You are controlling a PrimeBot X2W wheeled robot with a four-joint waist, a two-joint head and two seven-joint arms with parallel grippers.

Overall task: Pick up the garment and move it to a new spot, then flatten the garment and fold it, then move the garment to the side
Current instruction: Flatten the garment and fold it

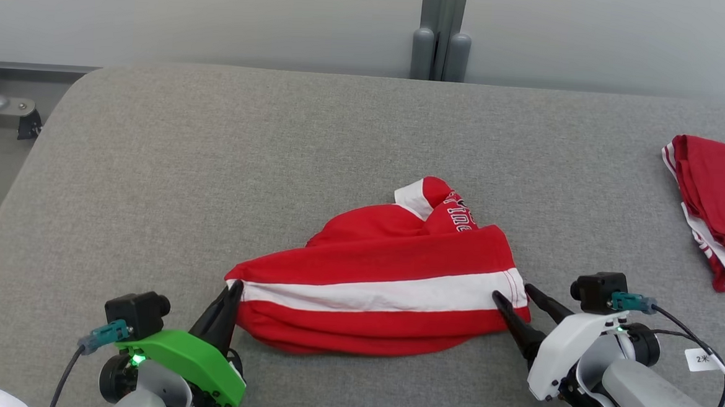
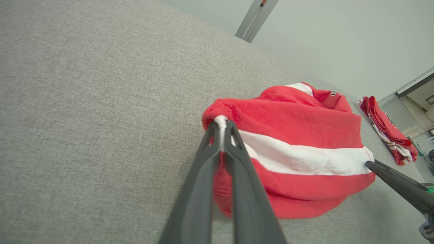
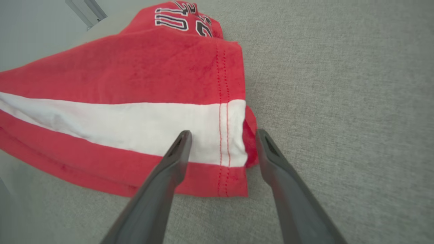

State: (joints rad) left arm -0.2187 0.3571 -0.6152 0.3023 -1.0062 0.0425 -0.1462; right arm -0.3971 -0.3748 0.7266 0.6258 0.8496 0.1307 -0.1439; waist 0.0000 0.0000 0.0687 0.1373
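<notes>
Shirt (image 1: 383, 291) first: the red one with the broad white band sits crumpled near the front middle of your grey padded table (image 1: 216, 158), its length running left to right across the head view. A bunched part with dark-edged white lettering (image 1: 461, 215) pokes up at its far side, toward the right.

Your left gripper (image 1: 234, 288) is at the shirt's left end. In the left wrist view you can see its two dark fingers (image 2: 203, 169) pressed together with the end of the white band pinched between the tips, so it is clamped on the cloth there. The fabric bulges up just behind the pinch.

Your right gripper (image 1: 513, 292) is at the opposite end, by the stitched hem, with its fingers spread apart. In the right wrist view one fingertip (image 3: 181, 145) lies over the white band just inside the double row of stitching. The other sits just off the hem over bare table, so the hem edge runs between them. You cannot tell from these views whether either tip touches the cloth.

At the table's right edge you have a stack of folded red-and-white garments (image 1: 719, 203), well apart from the shirt. A white tag (image 1: 705, 359) hangs on the cable by the right wrist. Behind the table, a grey post (image 1: 439, 40) stands against the pale wall
</notes>
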